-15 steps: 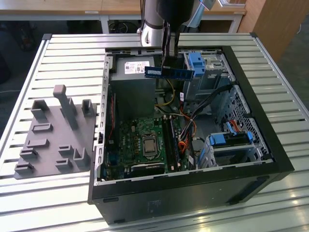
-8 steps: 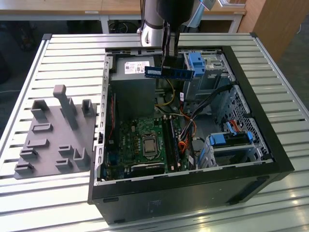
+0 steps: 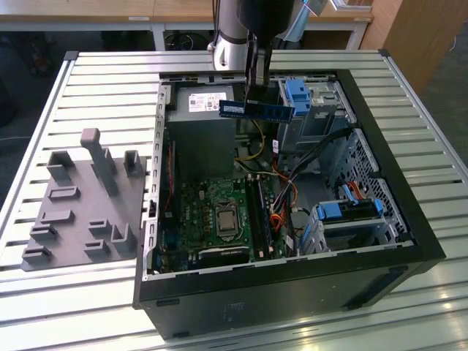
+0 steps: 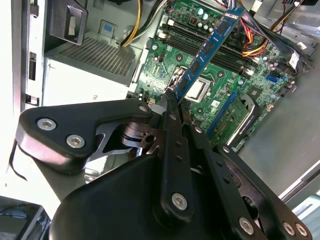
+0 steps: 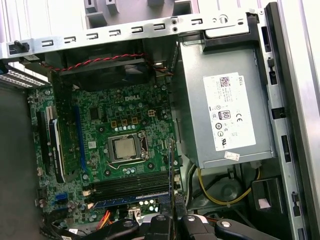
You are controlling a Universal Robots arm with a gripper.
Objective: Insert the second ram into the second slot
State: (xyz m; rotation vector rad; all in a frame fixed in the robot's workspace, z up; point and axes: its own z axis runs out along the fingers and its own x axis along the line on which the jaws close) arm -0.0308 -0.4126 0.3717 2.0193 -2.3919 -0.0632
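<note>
In the exterior view my gripper (image 3: 257, 101) hangs above the open computer case (image 3: 409, 241), shut on the second ram (image 3: 256, 110), a thin blue stick held level beside the power supply. In the second wrist view the stick (image 4: 207, 50) reaches out from the gripper (image 4: 174, 99) over the green motherboard (image 4: 165, 65). It appears edge-on in the first wrist view (image 5: 171, 167), just above the dark memory slots (image 5: 130, 184), and stands well clear of the board. A blue strip (image 5: 127, 199) lies along the outermost slot. I cannot tell which one is the second slot.
The grey power supply (image 5: 225, 110) stands beside the slots, with yellow wires (image 5: 220, 200) under it. Orange cables (image 3: 281, 197) and blue drive-bay clips (image 3: 298, 95) crowd the exterior view's right. A grey holder plate (image 3: 80, 197) lies on the slatted table at that view's left.
</note>
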